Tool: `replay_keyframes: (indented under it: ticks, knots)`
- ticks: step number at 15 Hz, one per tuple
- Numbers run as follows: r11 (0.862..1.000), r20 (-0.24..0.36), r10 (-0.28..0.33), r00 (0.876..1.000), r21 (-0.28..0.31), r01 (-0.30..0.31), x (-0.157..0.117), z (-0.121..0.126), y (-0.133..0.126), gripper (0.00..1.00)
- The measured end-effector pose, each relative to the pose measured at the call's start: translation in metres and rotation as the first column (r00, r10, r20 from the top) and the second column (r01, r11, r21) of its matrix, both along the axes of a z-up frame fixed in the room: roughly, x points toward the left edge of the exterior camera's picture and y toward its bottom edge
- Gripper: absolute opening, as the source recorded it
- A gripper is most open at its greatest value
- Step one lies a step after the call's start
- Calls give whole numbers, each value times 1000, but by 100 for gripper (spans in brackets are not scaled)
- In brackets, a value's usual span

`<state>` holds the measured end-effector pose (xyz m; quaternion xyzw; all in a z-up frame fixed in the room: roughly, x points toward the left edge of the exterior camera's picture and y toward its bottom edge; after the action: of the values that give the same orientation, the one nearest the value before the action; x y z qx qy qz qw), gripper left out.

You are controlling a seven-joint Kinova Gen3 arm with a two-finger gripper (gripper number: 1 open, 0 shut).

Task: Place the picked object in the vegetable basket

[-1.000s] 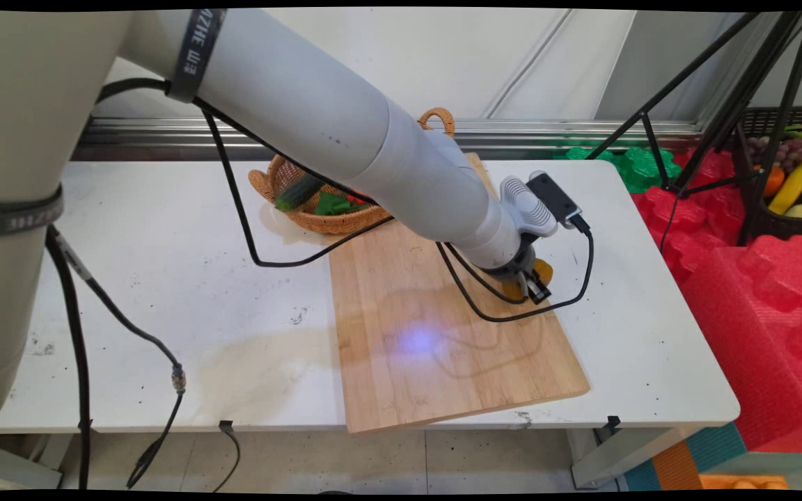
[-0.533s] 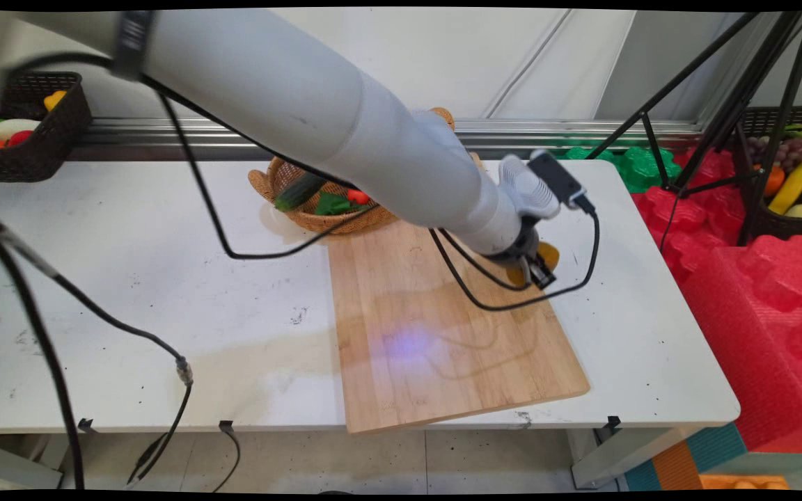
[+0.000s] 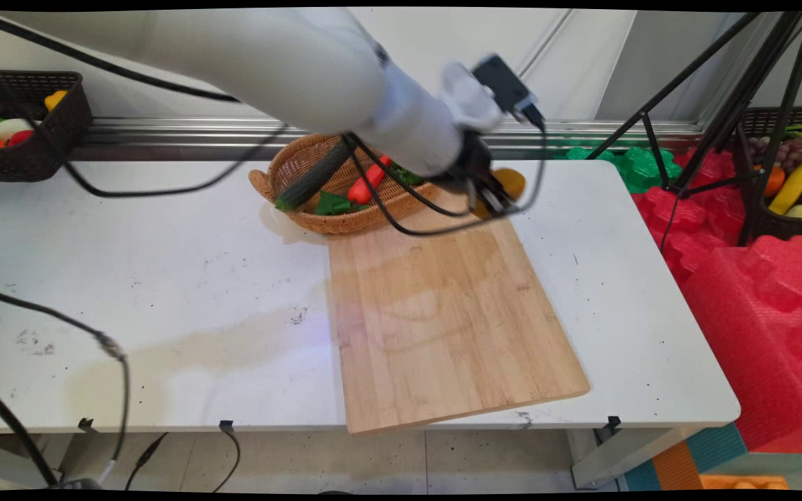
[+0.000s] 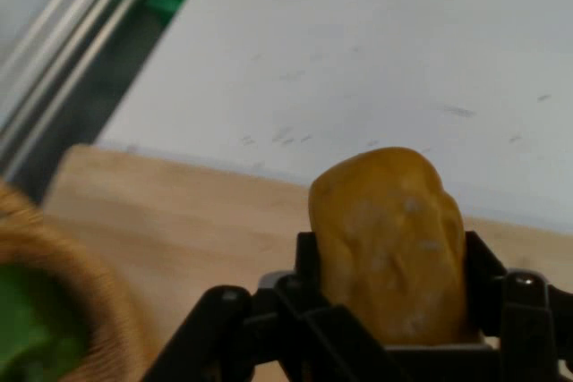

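My gripper [image 3: 493, 195] is shut on a yellow-orange lumpy potato [image 3: 510, 183], held in the air above the far end of the wooden cutting board [image 3: 443, 313]. In the hand view the potato [image 4: 389, 243] sits between the black fingers [image 4: 309, 266], with my gripper [image 4: 389, 310] closed around its lower part. The board [image 4: 179, 212] and the white table [image 4: 358, 60] lie below it. A wicker basket [image 3: 303, 216] stands just left of the gripper, holding a cucumber [image 3: 310, 182], a red vegetable [image 3: 367, 182] and green leaves [image 3: 335, 204]. The basket's rim [image 4: 81, 266] shows at the hand view's lower left.
A dark basket of produce [image 3: 21, 132] sits at the far left by the wall. Black tripod legs [image 3: 693, 97], red foam [image 3: 756, 278] and a fruit crate [image 3: 791, 181] stand right of the table. Black cables [image 3: 108, 348] hang over the table's left side.
The gripper has risen with the potato off the board's right side and moved toward the far end, close to the wicker basket. The board's near part is now uncovered.
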<state>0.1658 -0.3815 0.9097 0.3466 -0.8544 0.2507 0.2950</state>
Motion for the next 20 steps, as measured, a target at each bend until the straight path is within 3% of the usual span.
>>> replay_keyframes:
  ticks: [5, 9, 14, 20]
  knots:
    - [998, 48, 66, 997, -19, -65, 67, 25, -5, 0]
    - [991, 90, 137, 986, -20, -136, 118, 29, -21, 0]
    - [965, 142, 261, 955, -9, -263, 183, 19, -45, 0]
    - [934, 186, 343, 921, 37, -355, 237, -5, -65, 0]
